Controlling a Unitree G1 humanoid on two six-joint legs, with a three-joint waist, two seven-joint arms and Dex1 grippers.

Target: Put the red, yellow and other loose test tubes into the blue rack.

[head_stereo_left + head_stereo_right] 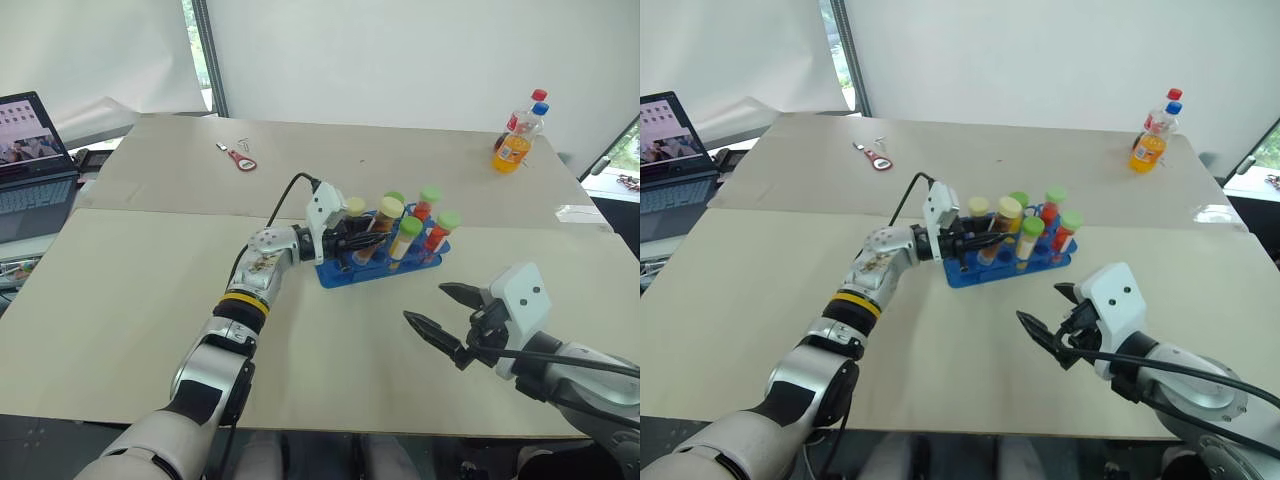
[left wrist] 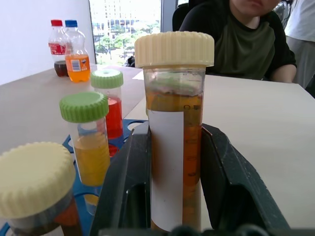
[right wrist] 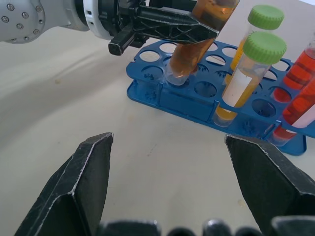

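Pale beige panels form the surface (image 1: 130, 330), two boards butted along a seam that runs across the middle.

Nearest the robot, the right pincer (image 1: 440, 312) hovers above bare board close to the front edge. Its two black fingers stand wide apart with nothing between them. Open board lies all around it and separates it from the rack.

Beyond it, near the centre, sits one blue rack (image 3: 197, 105), a rectangular block with rows of round holes, most of them empty. The left pincer (image 1: 362, 240) reaches in level from the left and is clamped shut on the amber tube (image 2: 176, 147), which has a pale yellow cap. The tube is about upright, with its lower tip at a hole in the near corner of the rack; whether the tip has entered the hole cannot be told.

Tubes counted at the rack: six.
- Two with pale yellow caps, including the held one.
- Four with green caps: two of yellow liquid, e.g. yellow tube (image 3: 248, 78), and two of red liquid, e.g. red tube (image 1: 437, 235).

Farther back on the left lies one small red tool (image 1: 240, 158). At the far right stand two drink bottles (image 1: 518, 135), one red-capped, one blue-capped. One laptop (image 1: 30, 170) sits off the left edge. Wide clear board surrounds the rack on every side but the left.
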